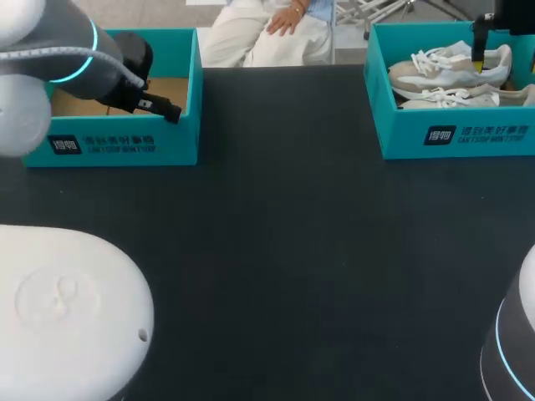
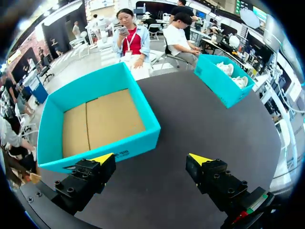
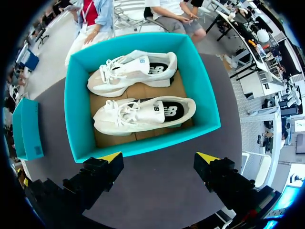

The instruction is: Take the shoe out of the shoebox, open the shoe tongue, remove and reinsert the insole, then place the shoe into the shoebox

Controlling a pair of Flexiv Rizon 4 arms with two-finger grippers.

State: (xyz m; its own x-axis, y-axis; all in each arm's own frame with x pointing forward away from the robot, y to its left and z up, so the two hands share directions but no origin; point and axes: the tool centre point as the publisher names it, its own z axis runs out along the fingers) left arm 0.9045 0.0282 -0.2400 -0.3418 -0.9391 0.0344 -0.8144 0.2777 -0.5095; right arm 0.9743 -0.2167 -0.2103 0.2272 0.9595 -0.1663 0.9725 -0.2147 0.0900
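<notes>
Holding one white-and-beige shoe (image 3: 143, 115) beside a second shoe (image 3: 136, 71) on its cardboard floor: teal shoebox (image 3: 77, 119), at the far right of the black table (image 1: 292, 251). Right gripper (image 3: 159, 157) hovers above it, fingers spread, grasping nothing. Left gripper (image 2: 150, 158), fingers likewise released, hangs by another teal box (image 2: 138, 142) at the table's far left.
</notes>
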